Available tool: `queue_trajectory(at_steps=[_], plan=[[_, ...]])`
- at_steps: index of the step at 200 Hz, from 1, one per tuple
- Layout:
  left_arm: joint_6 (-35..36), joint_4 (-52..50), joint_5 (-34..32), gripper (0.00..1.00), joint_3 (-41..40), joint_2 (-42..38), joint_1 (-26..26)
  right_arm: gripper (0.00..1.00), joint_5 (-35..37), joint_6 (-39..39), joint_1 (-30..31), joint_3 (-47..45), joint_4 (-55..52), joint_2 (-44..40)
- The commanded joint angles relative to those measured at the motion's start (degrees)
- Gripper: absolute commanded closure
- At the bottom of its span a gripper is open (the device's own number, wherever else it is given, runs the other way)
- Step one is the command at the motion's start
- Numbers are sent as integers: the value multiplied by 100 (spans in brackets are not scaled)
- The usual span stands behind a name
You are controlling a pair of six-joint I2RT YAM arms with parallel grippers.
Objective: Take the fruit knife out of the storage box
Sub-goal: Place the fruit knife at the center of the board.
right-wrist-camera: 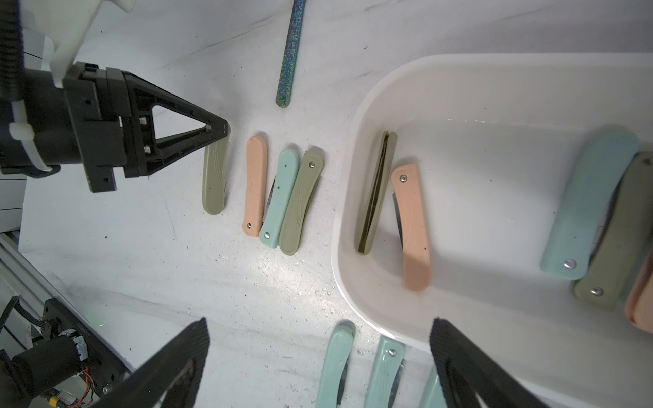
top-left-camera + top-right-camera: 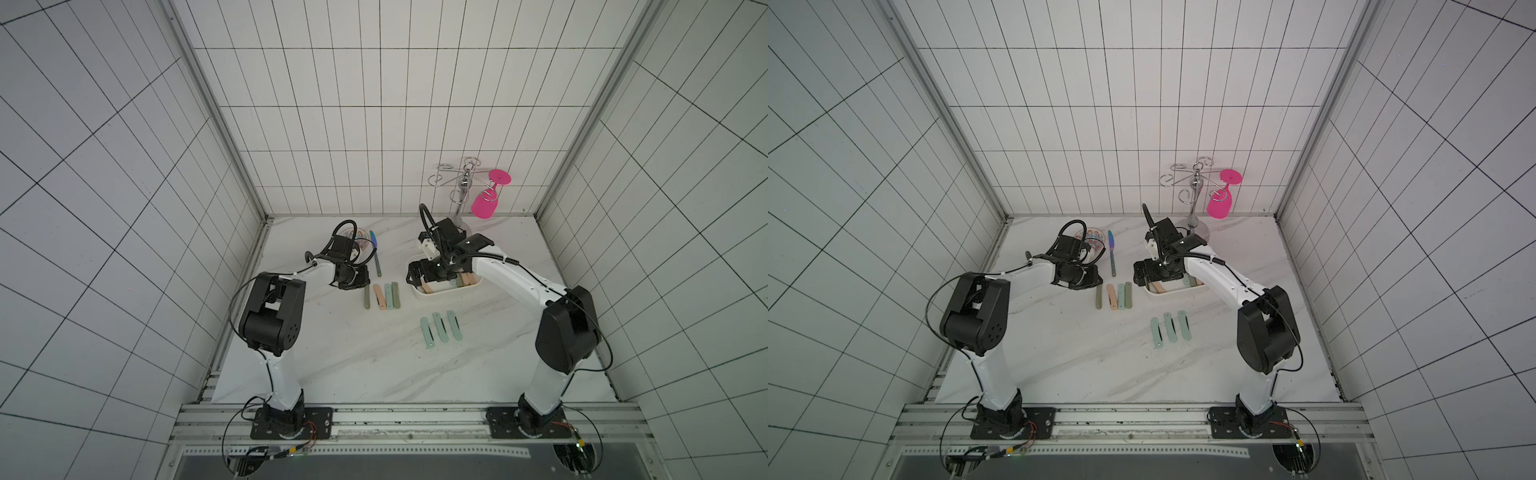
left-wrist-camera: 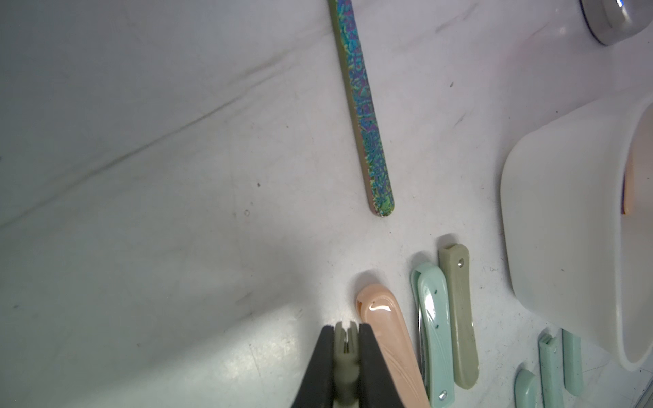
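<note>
Several folded fruit knives lie in the box (image 1: 371, 106). A peach knife (image 1: 413, 226) lies flat near one end wall, a dark knife (image 1: 376, 192) stands on edge just beside it, and a teal and olive pile (image 1: 600, 219) sits toward the other end. They look light, stiff and glossy, so probably slippery. I would pinch the peach knife across its handle at mid-length, where the sides run nearly parallel.

The right claw (image 1: 319, 319) hangs wide open above the box's corner, holding nothing. The left claw (image 1: 221, 129) is closed on one end of an olive knife (image 1: 214, 176) low at the bench (image 1: 159, 265), beside a row (image 1: 279, 197) of three more. Whether the olive knife touches the bench I cannot tell. A teal trio (image 2: 440, 330) lies nearer the robot.

The bench is hard, white and marbled. Tiled walls close it in, and a wire rack (image 2: 466, 182) stands at the back.
</note>
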Motion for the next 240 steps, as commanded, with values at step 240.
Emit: queue_trajectory(at_steps=[240], plan=[[-405, 107, -967, 71, -594, -660, -1, 2, 312, -104, -285, 749, -307, 507]])
